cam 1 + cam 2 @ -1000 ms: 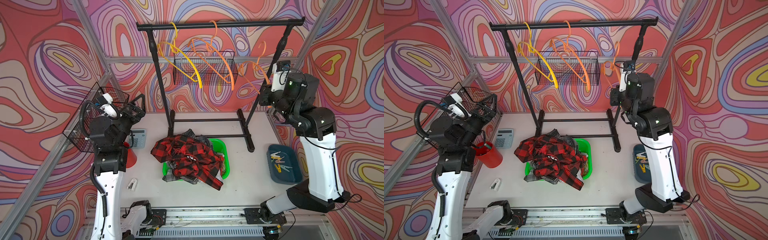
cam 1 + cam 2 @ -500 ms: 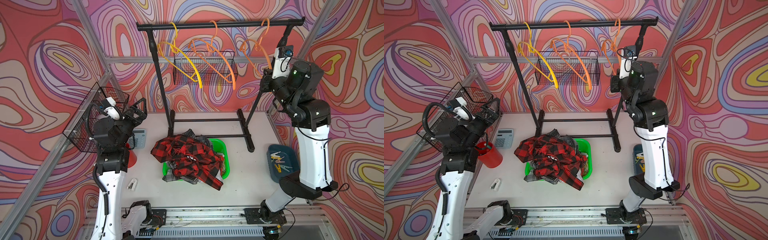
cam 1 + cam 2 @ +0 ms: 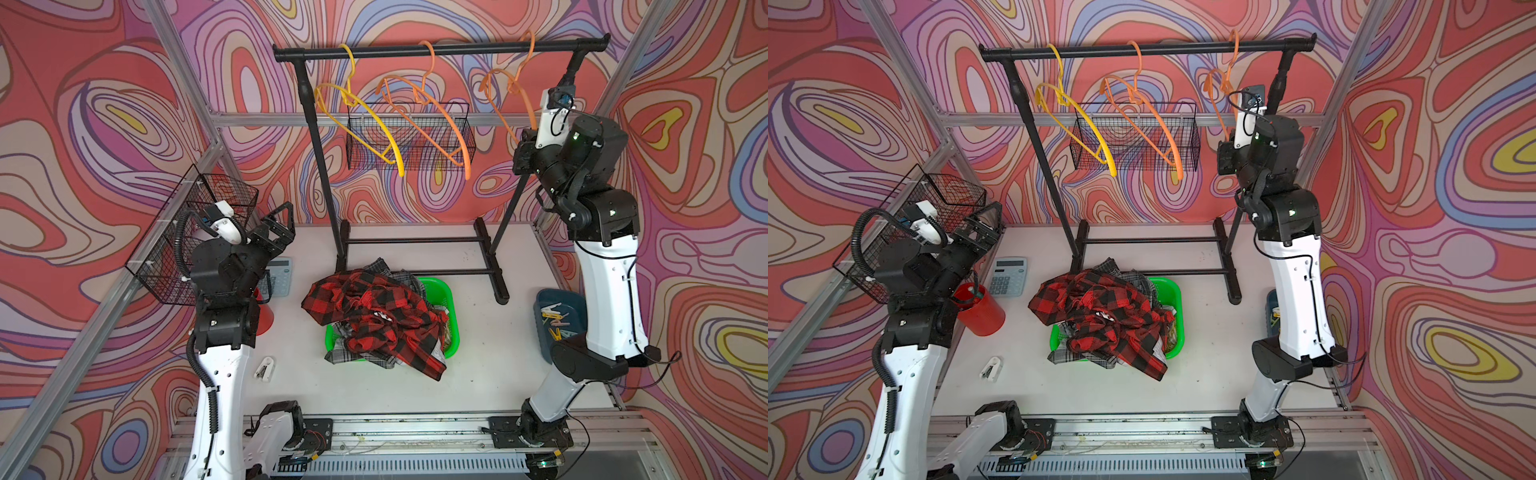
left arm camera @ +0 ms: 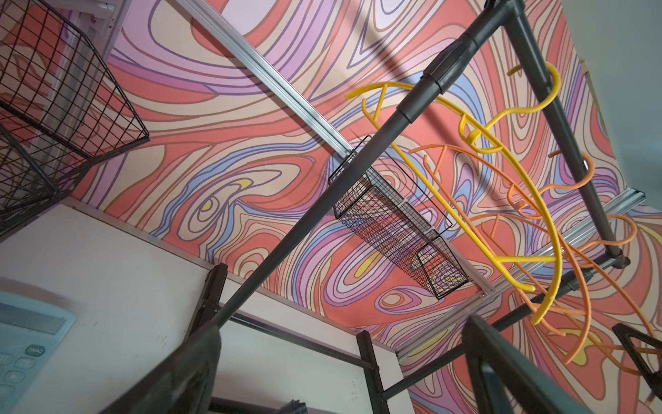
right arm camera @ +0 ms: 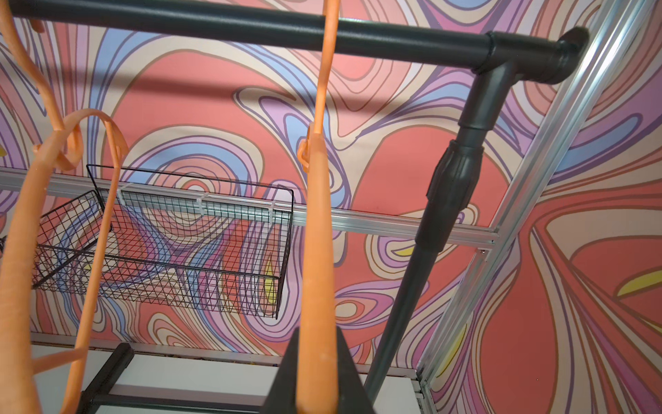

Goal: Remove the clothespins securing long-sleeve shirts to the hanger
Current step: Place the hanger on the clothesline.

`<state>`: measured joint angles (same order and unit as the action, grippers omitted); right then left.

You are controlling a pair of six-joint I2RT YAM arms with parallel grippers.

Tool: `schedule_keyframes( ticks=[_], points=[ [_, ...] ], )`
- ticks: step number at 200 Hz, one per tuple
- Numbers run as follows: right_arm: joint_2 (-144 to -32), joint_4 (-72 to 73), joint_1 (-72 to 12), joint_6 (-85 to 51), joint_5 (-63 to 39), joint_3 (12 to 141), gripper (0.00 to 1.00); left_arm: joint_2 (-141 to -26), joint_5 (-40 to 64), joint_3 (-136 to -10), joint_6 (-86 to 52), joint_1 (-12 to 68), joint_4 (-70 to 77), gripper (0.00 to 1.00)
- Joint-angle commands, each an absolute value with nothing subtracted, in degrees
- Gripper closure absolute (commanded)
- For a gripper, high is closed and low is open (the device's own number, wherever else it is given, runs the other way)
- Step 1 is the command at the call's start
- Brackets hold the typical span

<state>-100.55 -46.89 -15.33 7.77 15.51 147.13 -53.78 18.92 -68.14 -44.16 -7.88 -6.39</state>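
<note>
The right jaws, pinching the orange hanger (image 5: 317,233), have just hooked it onto the rail (image 5: 215,21); the left jaws hang spread wide. The shirts (image 3: 374,316) lie heaped mid-table, with the clothespins (image 3: 555,318) in the tray (image 3: 557,294) at 4 o'clock, so the unpinning looks finished.

Centre frame in both top views, the grey plaid shirt (image 3: 343,358) is mostly buried under the red-black shirt (image 3: 374,316), whose lettering is too small to read. At the right edge, the clothespins (image 3: 555,318) in the blue tray (image 3: 559,296) sit half behind the right arm (image 3: 611,299) and are too small to count. In the right wrist view the right gripper (image 5: 317,380) is cropped by the frame edge, only its blurred jaw bases showing, clamped on the orange hanger (image 5: 315,251); in the left wrist view the wide-spread left gripper (image 4: 342,324) has blurred, cropped fingers (image 4: 179,372) and the calculator (image 4: 25,344) is cropped; in a top view the red cup (image 3: 266,318) is mostly behind the left arm (image 3: 226,324), and the small white item (image 3: 264,368) at lower left can't be identified.
</note>
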Motion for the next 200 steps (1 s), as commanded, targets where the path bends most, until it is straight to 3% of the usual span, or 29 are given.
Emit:
schedule_keyframes(
  ticks=[1, 71, 87, 102, 113, 135, 168, 200],
  points=[
    [-101.07, -46.33, -14.77, 6.46, 13.84, 145.95, 1.0, -52.82, 17.84, -67.68, -43.23, -8.09, -9.85, 0.0],
    [-95.95, -44.96, -14.77, 3.21, 10.58, 134.87, 1.0, -55.58, 17.49, -69.74, -38.15, -8.34, -23.74, 0.0],
    [-92.93, -43.02, -14.77, 1.94, 10.22, 129.17, 0.73, -56.29, 19.15, -68.0, -37.97, -8.35, -25.78, 0.0],
    [-89.73, -41.71, -14.83, 0.69, 8.37, 123.55, 0.54, -56.6, 20.38, -65.76, -38.16, -8.44, -27.51, 0.0],
    [-87.31, -41.52, -14.84, -0.49, 5.83, 119.72, 0.32, -56.52, 21.67, -63.44, -38.68, -8.44, -27.47, 0.0],
    [-82.43, -41.26, -14.77, -4.43, -2.72, 111.21, 0.2, -57.25, 24.4, -58.4, -40.48, -8.53, -25.93, 0.0],
    [-76.99, -42.06, -16.02, -9.78, -13.05, 97.77, 0.23, -61.64, 27.51, -51.18, -42.24, -8.53, -23.01, 0.0],
    [-73.46, -39.14, -25.03, -13.89, -10.97, 85.64, 0.24, -66.16, 29.66, -46.01, -44.76, -8.52, -16.26, 0.0]
  ],
)
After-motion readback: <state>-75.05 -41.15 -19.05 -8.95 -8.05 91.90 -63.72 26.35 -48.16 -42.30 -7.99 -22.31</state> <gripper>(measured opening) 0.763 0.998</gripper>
